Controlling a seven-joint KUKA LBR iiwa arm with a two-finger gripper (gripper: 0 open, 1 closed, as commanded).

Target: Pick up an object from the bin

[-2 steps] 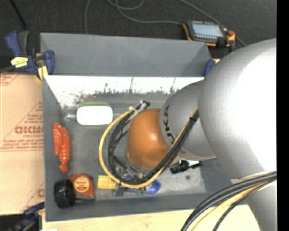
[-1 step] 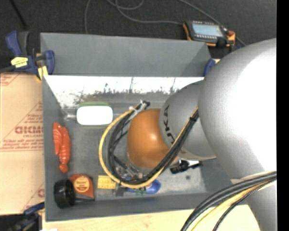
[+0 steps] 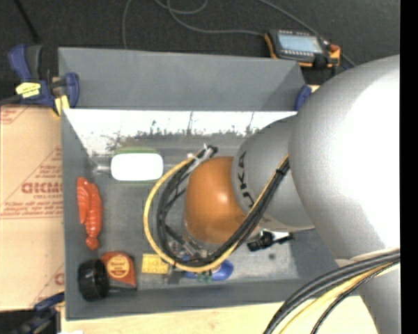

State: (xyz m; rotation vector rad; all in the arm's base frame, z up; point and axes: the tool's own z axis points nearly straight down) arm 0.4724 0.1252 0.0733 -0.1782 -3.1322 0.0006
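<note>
Gripper [image 3: 193, 256], open or closed I cannot tell, hangs over a curved blue thing [image 3: 221, 271] right of the orange tape measure [image 3: 118, 268].

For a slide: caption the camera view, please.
KUKA arm in grey bin, wrist over a blue thing beside a yellow block and orange tape measure.

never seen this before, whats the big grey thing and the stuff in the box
One camera looks down from above. The big grey shape is a robot arm reaching from the right into a grey metal bin; the orange cover and cables are part of it. In the bin lie a white oblong block, an orange-red toy, a black round thing, an orange tape measure and a blue thing beside the cover. Whether it holds anything cannot be seen.
</note>
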